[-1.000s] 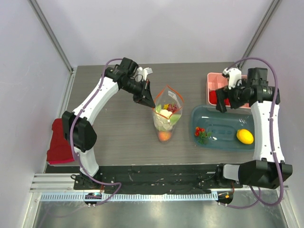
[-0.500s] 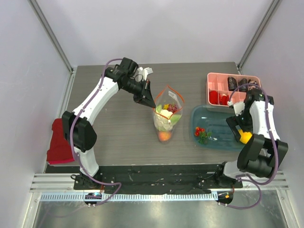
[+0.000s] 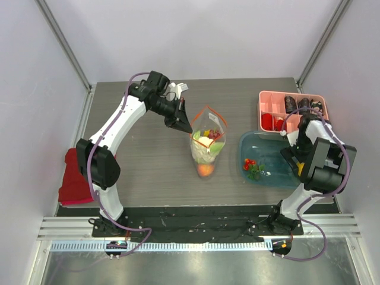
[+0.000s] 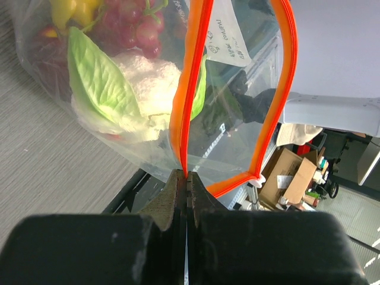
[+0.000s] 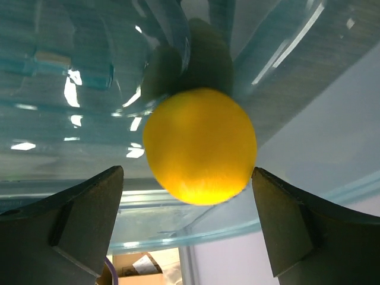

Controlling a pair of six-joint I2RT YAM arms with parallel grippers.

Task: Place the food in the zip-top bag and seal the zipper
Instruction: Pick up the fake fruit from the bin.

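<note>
The clear zip-top bag (image 3: 207, 147) stands mid-table, its mouth open, holding grapes (image 4: 127, 24), cabbage (image 4: 151, 83), a yellow piece and an orange (image 3: 205, 170) at the bottom. My left gripper (image 3: 183, 126) is shut on the orange-red zipper (image 4: 191, 89) at the mouth's left end and holds it up; the white slider (image 4: 256, 181) sits at the near corner. My right gripper (image 5: 187, 173) is open, pointing down into the blue tray (image 3: 267, 178), with the yellow lemon (image 5: 200, 145) between its fingers. Red strawberries (image 3: 250, 164) lie at the tray's left.
A pink compartment tray (image 3: 268, 107) with dark brown and red pieces stands behind the blue tray, close to my right arm. A folded red cloth (image 3: 74, 178) lies at the table's left edge.
My right arm swung from over the pink tray down into the blue tray, and its open fingers now straddle the lemon. My left gripper has kept its hold on the zipper, shifting slightly up.
</note>
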